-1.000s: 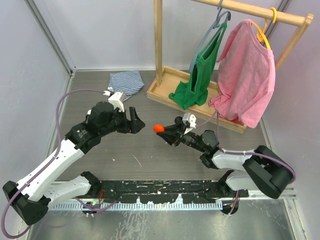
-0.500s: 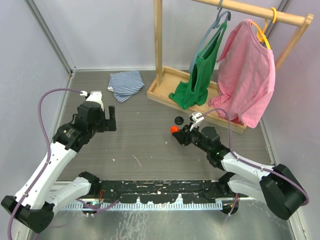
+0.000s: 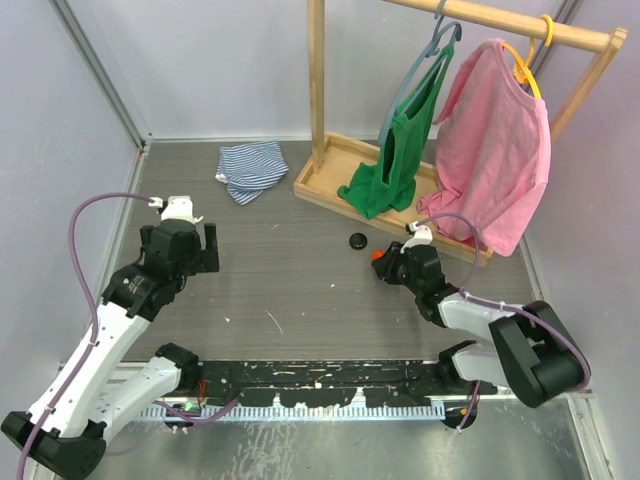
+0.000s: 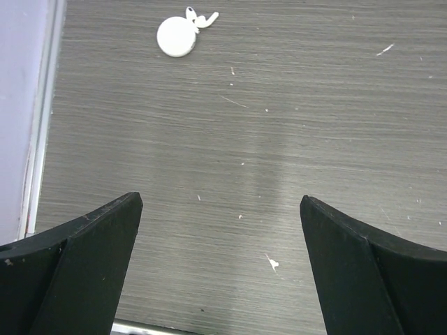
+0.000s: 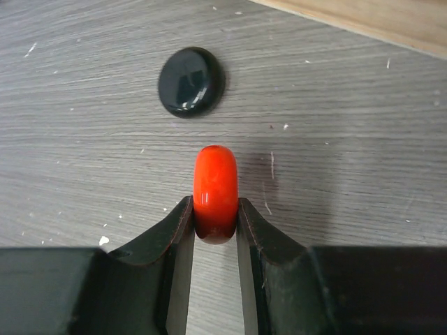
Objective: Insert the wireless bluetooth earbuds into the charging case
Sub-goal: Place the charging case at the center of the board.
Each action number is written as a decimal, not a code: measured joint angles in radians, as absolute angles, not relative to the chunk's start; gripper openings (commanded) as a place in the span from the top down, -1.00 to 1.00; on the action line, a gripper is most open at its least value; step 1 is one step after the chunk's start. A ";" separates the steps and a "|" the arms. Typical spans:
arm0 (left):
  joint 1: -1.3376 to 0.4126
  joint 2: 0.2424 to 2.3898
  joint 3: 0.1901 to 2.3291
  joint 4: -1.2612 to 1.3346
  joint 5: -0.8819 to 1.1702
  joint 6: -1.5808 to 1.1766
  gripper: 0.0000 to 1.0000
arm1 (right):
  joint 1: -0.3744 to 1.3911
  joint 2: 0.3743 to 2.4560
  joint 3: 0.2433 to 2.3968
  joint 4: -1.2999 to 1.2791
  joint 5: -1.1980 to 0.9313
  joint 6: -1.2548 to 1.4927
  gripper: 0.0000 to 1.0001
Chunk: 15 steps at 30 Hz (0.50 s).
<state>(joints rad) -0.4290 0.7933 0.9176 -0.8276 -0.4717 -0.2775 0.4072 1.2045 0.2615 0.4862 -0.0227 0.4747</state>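
Closest in, the right fingers (image 5: 171, 244) are clamped on a glossy orange rounded plastic piece (image 5: 215, 181), held on edge right at their tips above the grey wood-grain desk (image 3: 300, 290). Going by its size against its neighbour, I'd call it a puck-shaped case rather than a bud. Just beyond it a shiny black round puck-like case (image 5: 191, 82) lies flat on the desk, apart from the orange piece.

Over to the other side: the left fingers (image 4: 91, 265) stand wide open with nothing between them, looking down at bare desk. Ahead of them, near the wall edge, sits a white round puck-like case (image 4: 176, 36), and touching its far rim are the tiny white earbuds (image 4: 202, 15). They're out of the case, so the insertion isn't done. Whether that case is open I cannot tell.

My read is that the step in hand is a set-down. A tip grip on a rounded edge can squirt loose, so the right side wants a steady squeeze, then a flat set-down clear of the black puck. The left side wants to come in over the buds, narrow its gap first, take one bud across its body and avoid nudging the case.

At the back there's a blue-and-white striped folded cloth (image 3: 252, 165), then a wooden clothes rack (image 3: 330, 180) with a green top (image 3: 395, 160) and a pink shirt (image 3: 495, 140) on hangers.
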 measured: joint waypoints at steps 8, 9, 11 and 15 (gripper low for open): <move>-0.418 0.781 0.917 -0.827 -0.514 -0.277 -0.96 | 0.382 1.374 0.287 0.575 -0.001 0.546 0.69; -0.416 0.780 0.917 -0.827 -0.516 -0.277 -0.96 | 0.380 1.395 0.304 0.577 -0.002 0.554 0.64; -0.416 0.776 0.916 -0.827 -0.519 -0.277 -0.96 | 0.377 1.436 0.340 0.578 -0.006 0.569 0.54; -0.415 0.767 0.911 -0.827 -0.519 -0.277 -0.96 | 0.375 1.486 0.393 0.574 -0.013 0.598 0.34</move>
